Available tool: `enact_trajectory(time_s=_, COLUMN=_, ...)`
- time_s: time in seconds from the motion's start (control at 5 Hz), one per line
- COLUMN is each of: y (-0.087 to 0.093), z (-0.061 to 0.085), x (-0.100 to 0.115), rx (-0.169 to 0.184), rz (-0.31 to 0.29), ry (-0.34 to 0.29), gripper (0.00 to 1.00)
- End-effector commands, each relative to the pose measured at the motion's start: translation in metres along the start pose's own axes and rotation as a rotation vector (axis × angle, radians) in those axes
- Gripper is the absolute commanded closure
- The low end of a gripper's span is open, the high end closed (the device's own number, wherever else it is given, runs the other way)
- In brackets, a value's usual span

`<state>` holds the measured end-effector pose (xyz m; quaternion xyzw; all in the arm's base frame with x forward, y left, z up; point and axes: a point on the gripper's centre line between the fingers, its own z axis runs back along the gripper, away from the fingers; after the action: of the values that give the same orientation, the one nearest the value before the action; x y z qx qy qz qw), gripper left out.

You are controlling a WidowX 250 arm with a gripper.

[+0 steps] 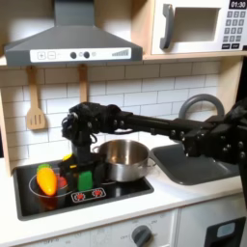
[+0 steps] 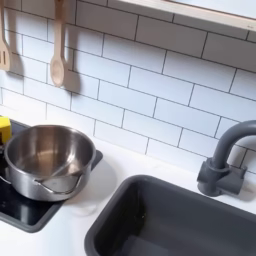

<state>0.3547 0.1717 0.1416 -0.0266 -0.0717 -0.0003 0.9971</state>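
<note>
In the first exterior view my black gripper (image 1: 79,154) hangs fingers-down over the left part of the black stovetop (image 1: 116,198), with the arm reaching in from the right. Between its fingers stands a small green object (image 1: 85,179), with a red piece (image 1: 63,181) and a yellow-orange toy vegetable (image 1: 45,178) to its left. Dark fingers blur into the background, so I cannot tell the gap between them or whether they touch anything. The silver pot (image 1: 123,159) sits right of the gripper; in the second exterior view the pot (image 2: 45,160) is empty.
A dark sink (image 1: 193,164) (image 2: 170,220) with a grey faucet (image 1: 198,104) (image 2: 225,165) lies right of the stove. A wooden spatula (image 1: 36,111) and a wooden spoon (image 2: 58,55) hang on the tiled wall. A range hood (image 1: 72,43) and a microwave (image 1: 198,27) sit overhead.
</note>
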Motion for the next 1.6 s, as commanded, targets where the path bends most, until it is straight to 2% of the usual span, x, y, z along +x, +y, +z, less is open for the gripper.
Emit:
enact_trajectory(time_s=0.0, y=0.0, z=-0.001, x=0.0, rx=-0.007, rz=0.002, ry=-0.004, gripper=0.0)
enact_trajectory(time_s=0.6, y=0.002, z=0.0, x=0.002, rx=0.0, rz=-0.001, ry=-0.016, gripper=0.0)
enact_trajectory(time_s=0.8, y=-0.002, z=0.002, x=0.002, rx=0.005, rz=0.009, ry=-0.028, gripper=1.0)
enact_trajectory(time_s=1.0, y=-0.002, z=0.002, x=0.002, rx=0.001, rz=0.01, ry=-0.03, gripper=1.0)
enact_trajectory(time_s=1.4, y=-0.006, z=0.012, x=-0.004, rx=-0.045, rz=0.034, ry=-0.047, gripper=1.0)
